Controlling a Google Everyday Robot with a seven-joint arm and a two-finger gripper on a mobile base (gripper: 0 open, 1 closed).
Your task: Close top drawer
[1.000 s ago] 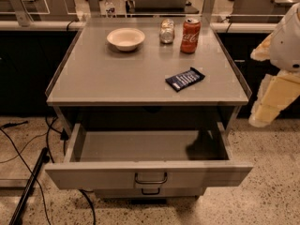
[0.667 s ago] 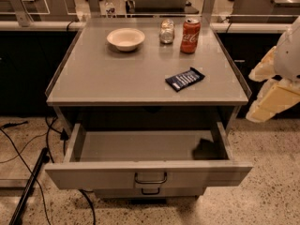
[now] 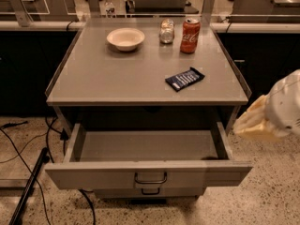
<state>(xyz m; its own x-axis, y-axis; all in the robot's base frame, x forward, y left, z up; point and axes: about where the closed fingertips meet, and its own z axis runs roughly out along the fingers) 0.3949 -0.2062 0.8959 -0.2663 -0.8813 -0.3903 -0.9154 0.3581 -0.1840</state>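
Grey metal drawer [image 3: 147, 149] stands pulled well out beneath the table [image 3: 122, 74], handle [image 3: 150, 178] facing front. Beside its right front corner, not touching, hangs the gripper [image 3: 246, 123], likely positioning to push; it is shut.

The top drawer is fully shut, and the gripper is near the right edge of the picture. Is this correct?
No. The camera view shows the top drawer pulled open, not shut. The gripper is indeed near the picture's right edge.

Top drawer [image 3: 93, 175] open; end effector [image 3: 244, 124] nearby (apart).
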